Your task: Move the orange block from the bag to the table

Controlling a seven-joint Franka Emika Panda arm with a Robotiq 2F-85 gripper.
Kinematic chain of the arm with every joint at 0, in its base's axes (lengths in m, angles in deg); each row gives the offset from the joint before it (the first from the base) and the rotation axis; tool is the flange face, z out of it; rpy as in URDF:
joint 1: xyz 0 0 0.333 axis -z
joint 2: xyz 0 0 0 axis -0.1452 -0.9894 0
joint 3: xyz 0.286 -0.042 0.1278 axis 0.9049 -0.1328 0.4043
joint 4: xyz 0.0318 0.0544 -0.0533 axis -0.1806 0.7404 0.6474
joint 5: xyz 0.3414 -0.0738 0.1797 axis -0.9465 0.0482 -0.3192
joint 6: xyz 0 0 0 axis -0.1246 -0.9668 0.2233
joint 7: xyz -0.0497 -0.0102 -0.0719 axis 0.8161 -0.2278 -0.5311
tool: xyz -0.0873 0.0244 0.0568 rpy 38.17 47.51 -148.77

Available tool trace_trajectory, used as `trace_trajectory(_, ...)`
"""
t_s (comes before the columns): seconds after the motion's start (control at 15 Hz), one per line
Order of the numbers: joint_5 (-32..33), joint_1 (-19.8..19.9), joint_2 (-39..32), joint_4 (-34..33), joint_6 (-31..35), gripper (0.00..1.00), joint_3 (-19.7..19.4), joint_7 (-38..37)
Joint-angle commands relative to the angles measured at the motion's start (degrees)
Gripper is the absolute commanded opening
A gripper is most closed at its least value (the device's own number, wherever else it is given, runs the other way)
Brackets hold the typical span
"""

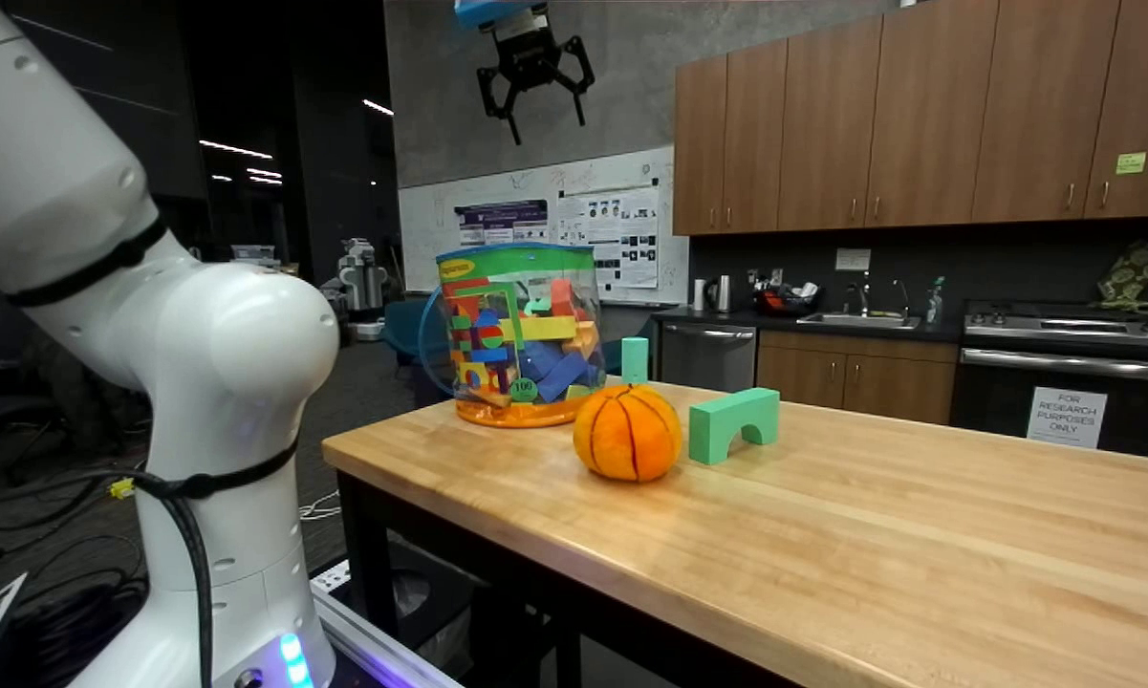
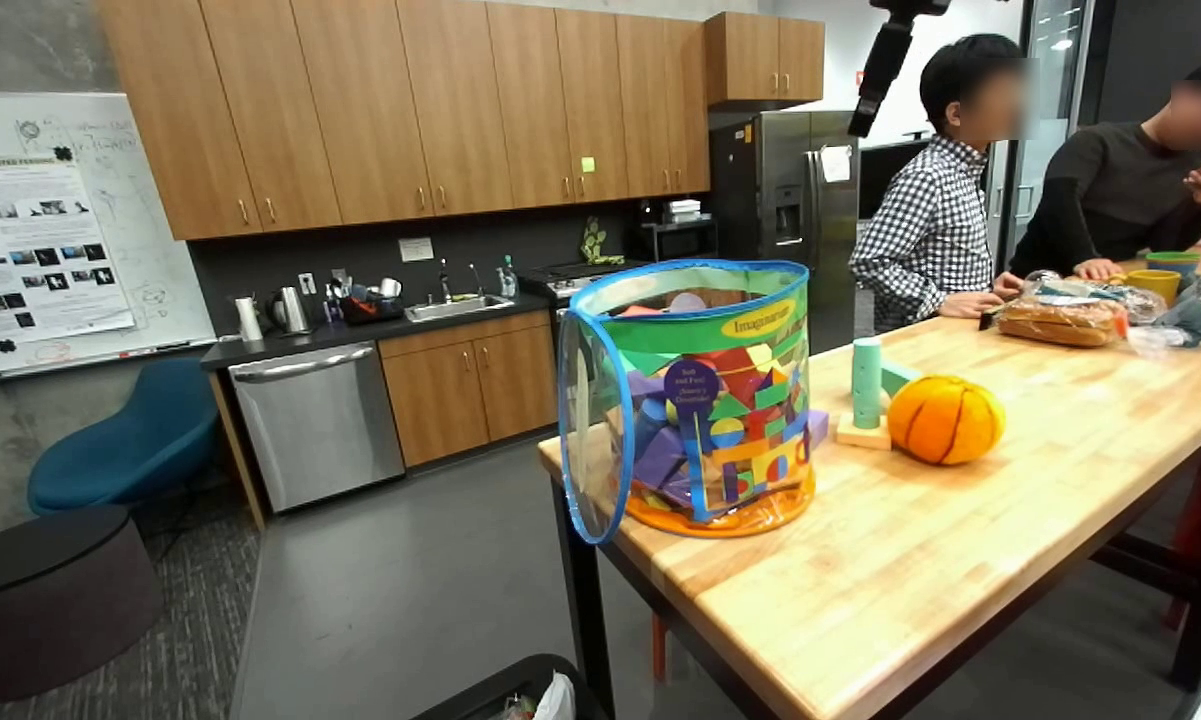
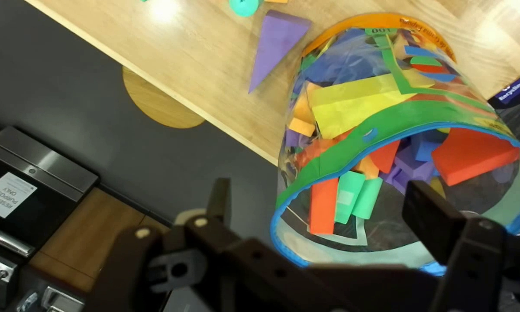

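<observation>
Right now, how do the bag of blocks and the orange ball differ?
The bag is taller than the ball. The bag is an open-topped cylinder; the ball is round. The bag is partly clear and holds multicoloured blocks; the ball is opaque orange with dark lines. Both rest on the table.

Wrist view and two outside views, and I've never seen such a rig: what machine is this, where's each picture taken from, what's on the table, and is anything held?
It's a white robot arm ending in a black gripper. Two cameras stand outside; the wrist camera rides on the arm, looking past the gripper into the clear bag. That bag, holding blocks, stands on the table with an orange ball, a green arch and a purple wedge. The gripper's jaws stand apart, holding nothing.
</observation>
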Motion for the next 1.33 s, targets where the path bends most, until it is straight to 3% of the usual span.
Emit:
trace_trajectory(0.0, -0.1, 0.1, -0.1, -0.2, -0.1, 1.00, 0.1, 0.1)
trace_trajectory(0.87, -0.1, 0.1, -0.1, -0.4, -0.1, 1.00, 0.1, 0.1)
trace_trajectory(1.27, -0.9, -1.1, -5.1, -6.5, -1.2, 1.00, 3.2, -2.0)
